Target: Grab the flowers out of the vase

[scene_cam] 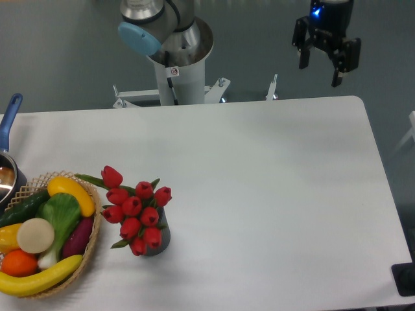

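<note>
camera: flowers point(135, 210) in vase point(160, 241), pincer point(321, 68) spread, apart.

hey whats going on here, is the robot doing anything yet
Not yet. The arm's black two-finger end effector hangs open and empty above the far right edge of the white table. The bunch of red tulips stands untouched in the short dark grey vase at the front left, beside a woven basket of vegetables and fruit.
</note>
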Robot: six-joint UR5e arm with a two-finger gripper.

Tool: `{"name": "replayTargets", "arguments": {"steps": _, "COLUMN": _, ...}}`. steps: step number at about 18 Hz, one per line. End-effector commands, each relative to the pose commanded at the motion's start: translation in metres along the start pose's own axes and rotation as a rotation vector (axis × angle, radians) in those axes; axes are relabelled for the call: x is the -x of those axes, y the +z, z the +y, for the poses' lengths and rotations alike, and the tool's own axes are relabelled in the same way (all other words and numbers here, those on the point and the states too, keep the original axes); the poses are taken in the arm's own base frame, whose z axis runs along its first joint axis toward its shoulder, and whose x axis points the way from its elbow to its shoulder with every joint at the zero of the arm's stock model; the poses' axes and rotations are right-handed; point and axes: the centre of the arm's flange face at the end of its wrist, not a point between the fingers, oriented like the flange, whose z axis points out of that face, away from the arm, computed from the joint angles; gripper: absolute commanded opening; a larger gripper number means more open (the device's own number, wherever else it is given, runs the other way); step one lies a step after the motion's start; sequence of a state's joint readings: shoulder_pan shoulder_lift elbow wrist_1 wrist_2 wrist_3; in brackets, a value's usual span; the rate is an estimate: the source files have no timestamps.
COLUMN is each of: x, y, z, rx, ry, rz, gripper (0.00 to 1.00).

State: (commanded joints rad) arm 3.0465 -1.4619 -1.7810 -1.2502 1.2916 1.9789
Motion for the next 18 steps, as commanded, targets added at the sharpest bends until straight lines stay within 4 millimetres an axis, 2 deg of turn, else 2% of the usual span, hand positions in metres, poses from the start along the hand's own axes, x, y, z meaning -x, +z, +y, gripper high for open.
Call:
{"name": "replayTargets", "arguments": {"steps": 3, "x": -0.001, "y": -0.006, "z": -0.002, "rx": 0.014, "ry": 0.005, "rz": -0.013, "gripper": 1.0}}
{"name": "replayTargets", "arguments": {"steps": 7, "x": -0.002, "y": -0.003, "z": -0.003, "rx": 0.002, "ry": 0.003, "rz": -0.01, "gripper": 1.0}}
{"name": "replayTargets", "arguments": {"steps": 13, "x": -0.014, "y": 0.016, "z": -0.006, "rx": -0.024, "ry": -0.028, "rz": -0.012, "gripper": 1.0}}
{"name": "replayTargets", "arguments": {"steps": 18, "x": -0.016, "y": 0.035, "z": -0.027, "rx": -0.084, "ry": -0.183, "rz": -0.048, "gripper": 1.0}}
